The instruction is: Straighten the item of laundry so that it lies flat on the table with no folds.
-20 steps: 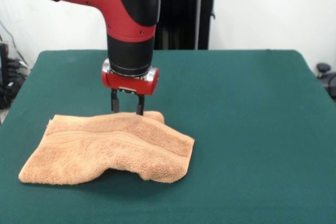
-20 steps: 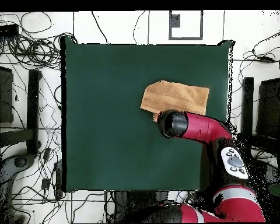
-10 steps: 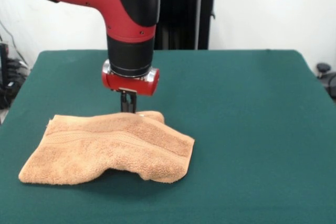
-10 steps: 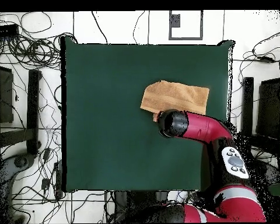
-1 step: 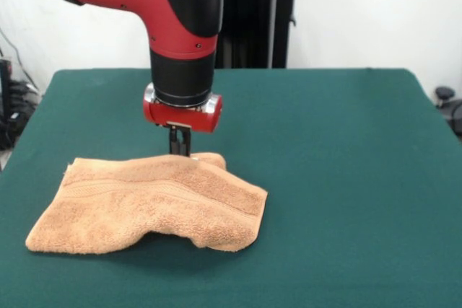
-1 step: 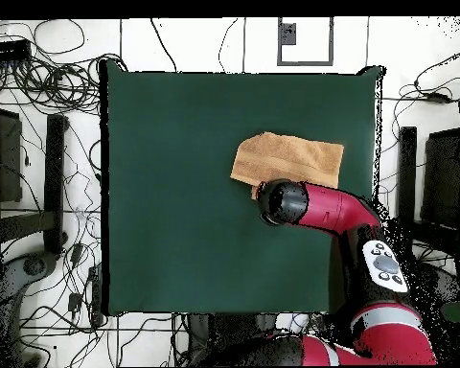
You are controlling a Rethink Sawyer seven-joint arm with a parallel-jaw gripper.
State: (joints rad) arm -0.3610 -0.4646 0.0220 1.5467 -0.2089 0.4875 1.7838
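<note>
green table (image 5: 346, 178): arm upright, gripper (image 5: 180, 148) pressed together, pinching the folded towel (image 5: 151, 203) at its far edge.

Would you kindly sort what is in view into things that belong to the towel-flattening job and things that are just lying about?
Belongs to the job:
- towel, folded and rumpled
- green table
- tool, shut at the towel's far edge

Just lying about:
- cables on the floor
- black stand behind the table

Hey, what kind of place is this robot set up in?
Probably a robotics lab: loose cables sprawl around the dark green cloth-topped table, which holds only an orange-tan terry towel under the red-and-black arm's gripper.
</note>
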